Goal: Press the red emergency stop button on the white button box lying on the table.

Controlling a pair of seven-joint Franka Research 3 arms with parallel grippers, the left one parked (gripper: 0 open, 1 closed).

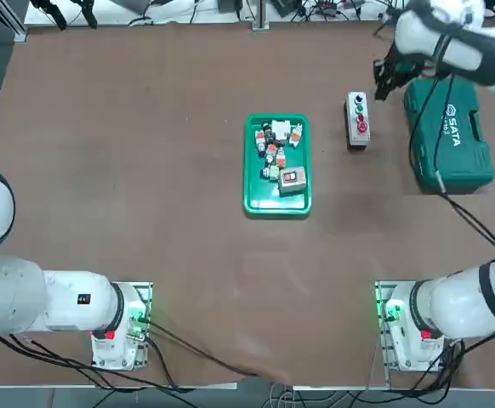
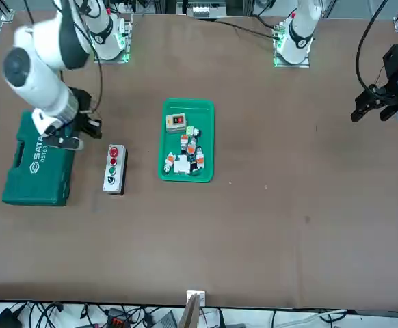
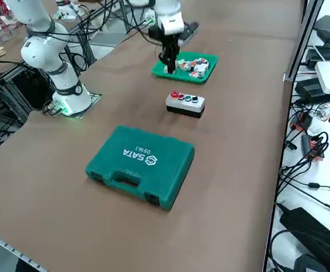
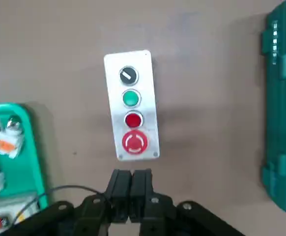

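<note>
I am in the approach: my right claw (image 4: 131,189), fingers pressed together and empty, hangs above the bench (image 1: 145,212) just off the box's red end. The red emergency stop button (image 4: 134,142) sits on the white button box (image 1: 357,121), between green tray (image 1: 277,204) and green toolcase (image 1: 448,134). Next I must centre over it, then descend; bare bench surrounds the box.

Matte brown table (image 1: 145,212); white button box (image 4: 131,105) smooth, maybe brushed metal face; on it, glossy plastic red emergency stop button (image 4: 134,142); green toolcase (image 1: 448,136) textured plastic.
</note>
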